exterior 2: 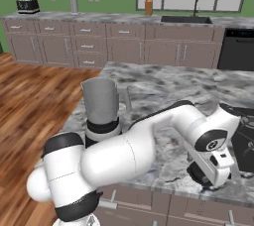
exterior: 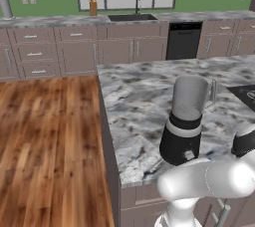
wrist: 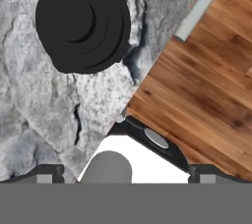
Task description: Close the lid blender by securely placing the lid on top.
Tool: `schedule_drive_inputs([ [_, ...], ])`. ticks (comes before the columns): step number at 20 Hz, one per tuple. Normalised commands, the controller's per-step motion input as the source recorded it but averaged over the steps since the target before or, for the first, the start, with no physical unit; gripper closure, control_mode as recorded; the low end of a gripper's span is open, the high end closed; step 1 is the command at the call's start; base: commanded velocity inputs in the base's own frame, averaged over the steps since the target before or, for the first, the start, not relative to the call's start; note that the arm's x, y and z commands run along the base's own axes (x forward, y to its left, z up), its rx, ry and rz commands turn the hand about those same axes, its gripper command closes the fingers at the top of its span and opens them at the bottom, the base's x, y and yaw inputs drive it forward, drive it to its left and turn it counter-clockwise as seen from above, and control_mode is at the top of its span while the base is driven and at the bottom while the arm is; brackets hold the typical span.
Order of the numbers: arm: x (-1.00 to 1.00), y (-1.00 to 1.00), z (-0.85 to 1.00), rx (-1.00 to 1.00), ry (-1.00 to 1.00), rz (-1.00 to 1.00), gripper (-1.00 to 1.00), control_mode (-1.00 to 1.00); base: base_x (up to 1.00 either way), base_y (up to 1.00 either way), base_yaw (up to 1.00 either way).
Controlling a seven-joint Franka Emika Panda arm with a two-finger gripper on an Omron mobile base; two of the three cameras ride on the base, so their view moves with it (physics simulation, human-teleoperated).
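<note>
Blender (exterior: 185, 119) upright on marble surface (exterior: 134, 96) near front edge, jar open-topped. Lid (wrist: 82, 21) lies flat on surface, right of blender, near edge. End effector (wrist: 123, 171) hovers above lid, fingers spread apart, gripping nothing.

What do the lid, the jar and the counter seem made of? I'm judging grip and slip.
The lid looks like matte black plastic or rubber: dull, with no highlights. The jar looks like grey translucent plastic or glass, smooth; which one is unclear. The counter looks like polished grey-white veined stone, marble or granite, likely slick.
</note>
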Motion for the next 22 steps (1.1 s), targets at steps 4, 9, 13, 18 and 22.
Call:
schedule_drive_inputs([
  [4,0.35,0.0,-0.23,0.0,0.06,0.0,-1.0,-1.0,0.0,0.0,0.0],
  [9,0.25,-0.09,-0.16,0.0,0.01,0.03,-1.0,-1.0,0.0,0.0,0.0],
  [13,0.3,-0.16,-0.13,0.0,0.08,0.06,-1.0,-1.0,0.0,0.0,0.0],
  [18,0.35,-0.14,-0.18,0.0,0.09,0.07,-1.0,-1.0,0.0,0.0,0.0],
  [22,0.28,-0.19,-0.18,0.0,0.04,0.06,-1.0,-1.0,0.0,0.0,0.0],
])
